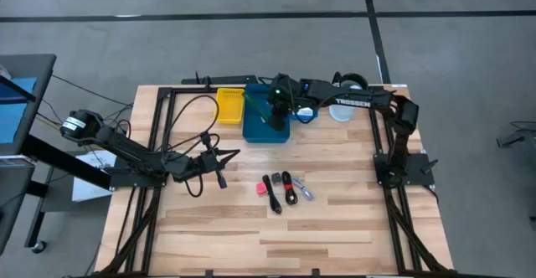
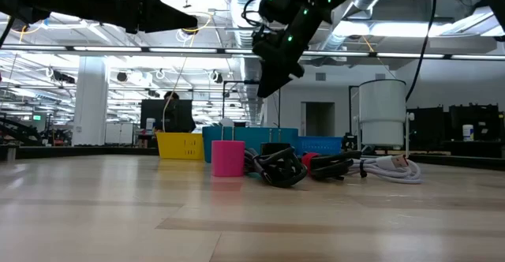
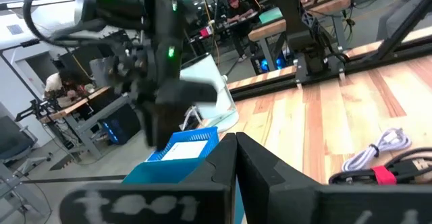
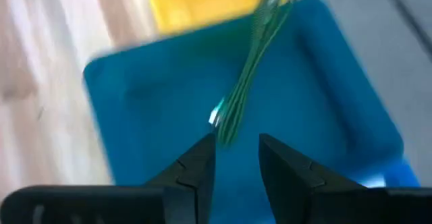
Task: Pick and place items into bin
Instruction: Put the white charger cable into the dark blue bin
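One bundled green cable (image 4: 246, 69) shows over the blue bin (image 4: 135, 109), blurred in the right wrist view. Its long axis runs on a slant from just ahead of the right gripper's (image 4: 236, 153) fingertips toward the bin's far corner beside the yellow bin (image 4: 202, 1). The near end lies just off the tips, apart from them, and the fingers are spread with a clear gap, pinching nothing. From above, the right gripper (image 1: 275, 110) hangs over the blue bin (image 1: 266, 127), which sits at the table's far edge with the yellow bin (image 1: 229, 106) touching its left side and a white jug (image 1: 342, 110) to its right.

Nearer the middle of the table (image 1: 335, 228) lie the other items, close together: a pink cube (image 1: 261, 188), black cables (image 1: 280, 190) and a white cable (image 1: 305, 192).

On the left, the left gripper (image 1: 224, 166) waits high over the boards, its fingers pressed together, well apart from the bins.
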